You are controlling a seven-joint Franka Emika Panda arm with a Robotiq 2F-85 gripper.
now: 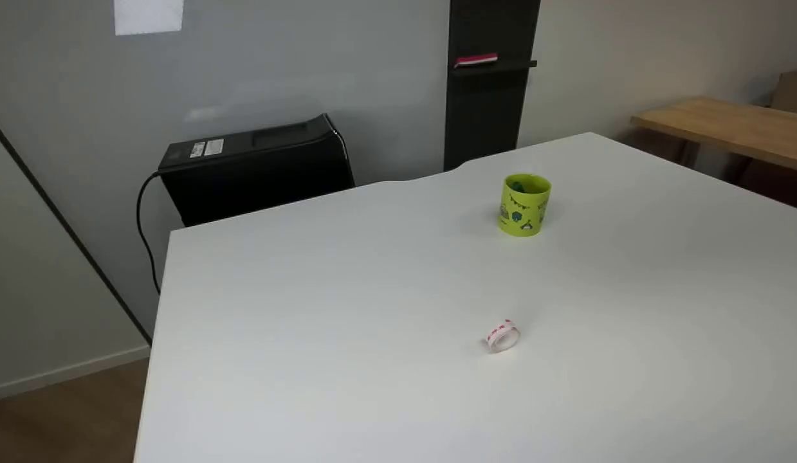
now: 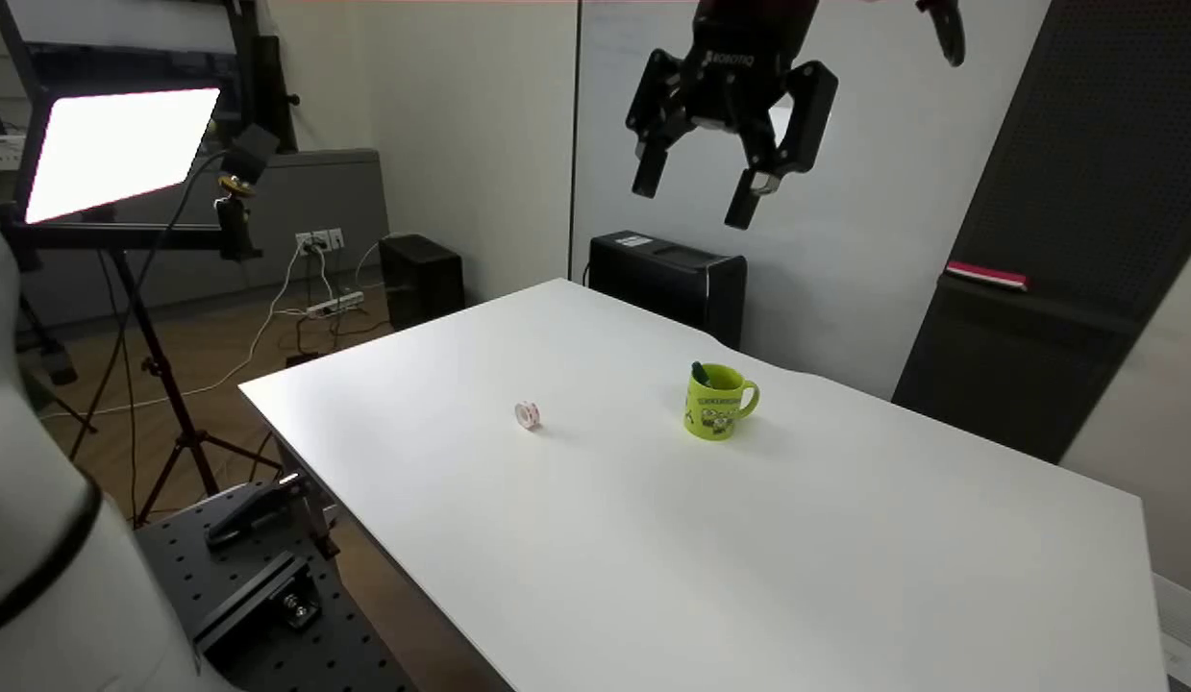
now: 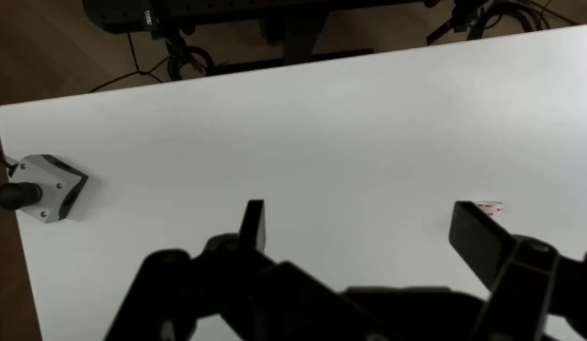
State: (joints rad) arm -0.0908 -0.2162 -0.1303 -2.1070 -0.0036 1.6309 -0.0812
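Note:
High above the white table (image 2: 797, 538), my black gripper (image 2: 693, 197) hangs with its fingers spread wide and nothing between them. From the wrist view, the gripper (image 3: 358, 210) also shows a broad gap with only tabletop beneath. A small roll of white tape with red print (image 1: 494, 333) rests on the table in both exterior views. In the wrist view the tape roll (image 3: 494, 207) is partly hidden behind the right-hand finger (image 3: 480, 241), well below it. A lime-green mug (image 2: 712, 423) with printed figures stands upright farther back, a dark green item (image 2: 700, 373) poking out of it.
A grey box with a black knob (image 3: 44, 189) sits near a table corner in the wrist view. Behind the table stands a black case (image 1: 256, 161). A lit panel on a tripod (image 2: 124, 144) and a perforated dark plate (image 2: 350, 639) lie beyond the table's edge.

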